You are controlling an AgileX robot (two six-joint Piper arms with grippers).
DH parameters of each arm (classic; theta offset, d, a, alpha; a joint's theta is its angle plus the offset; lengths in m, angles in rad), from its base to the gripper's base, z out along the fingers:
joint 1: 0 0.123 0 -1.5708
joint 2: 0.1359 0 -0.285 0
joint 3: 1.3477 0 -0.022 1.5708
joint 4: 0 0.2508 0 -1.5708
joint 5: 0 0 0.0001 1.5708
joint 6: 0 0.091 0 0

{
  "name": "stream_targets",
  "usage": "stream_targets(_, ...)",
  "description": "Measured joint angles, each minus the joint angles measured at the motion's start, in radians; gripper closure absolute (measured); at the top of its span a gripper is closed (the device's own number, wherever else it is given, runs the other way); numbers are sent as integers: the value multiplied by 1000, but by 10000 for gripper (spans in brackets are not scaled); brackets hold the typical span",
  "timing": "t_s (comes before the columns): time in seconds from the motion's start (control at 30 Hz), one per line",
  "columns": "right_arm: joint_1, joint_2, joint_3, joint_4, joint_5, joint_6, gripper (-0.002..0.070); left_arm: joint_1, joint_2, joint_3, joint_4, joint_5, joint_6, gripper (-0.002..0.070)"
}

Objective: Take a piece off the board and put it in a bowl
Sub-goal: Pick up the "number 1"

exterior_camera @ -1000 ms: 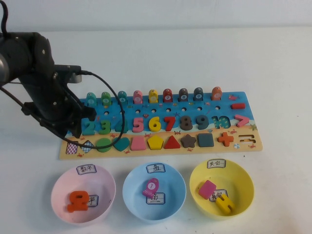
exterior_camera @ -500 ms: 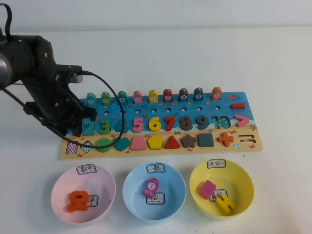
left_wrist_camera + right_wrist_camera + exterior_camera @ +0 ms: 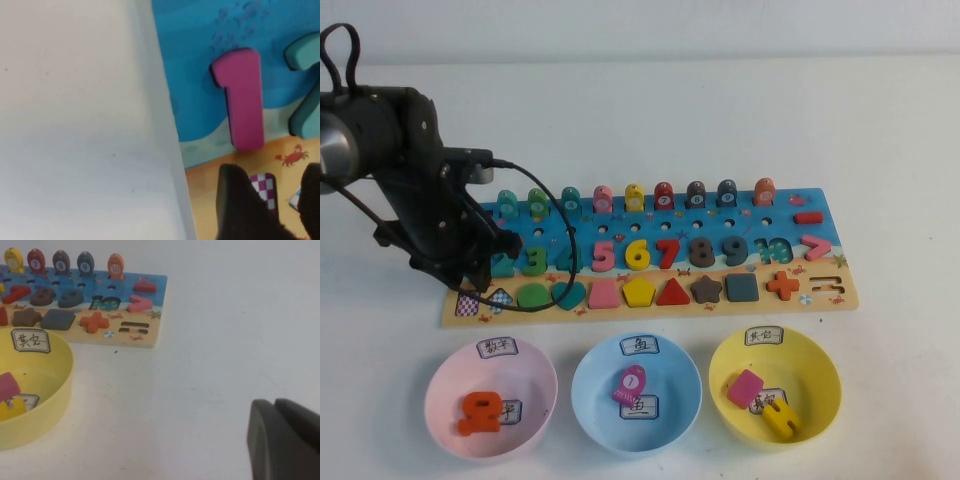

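Note:
The magenta digit "1" lies in its slot at the left end of the blue and sandy board, beside a teal number; the board also shows in the left wrist view. In the high view my left arm hides the digit. My left gripper hovers over that end of the board, open and empty, its fingertips short of the digit, over a purple checkered tile. The pale pink bowl sits in front of the board's left end and holds an orange piece. My right gripper is shut, over bare table.
A light blue bowl with a magenta fish piece stands in the middle front. A yellow bowl with a pink square and a yellow piece stands at the front right, also seen in the right wrist view. A black cable loops over the board.
My left arm has shifted a little to the right and lower over the board's left end. Nothing else has moved.

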Motion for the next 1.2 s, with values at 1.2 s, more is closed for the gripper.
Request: stream_targets(1.2, 0, 0, 0, 0, 0, 0, 694, 0, 6, -24, 30, -54, -74, 440)
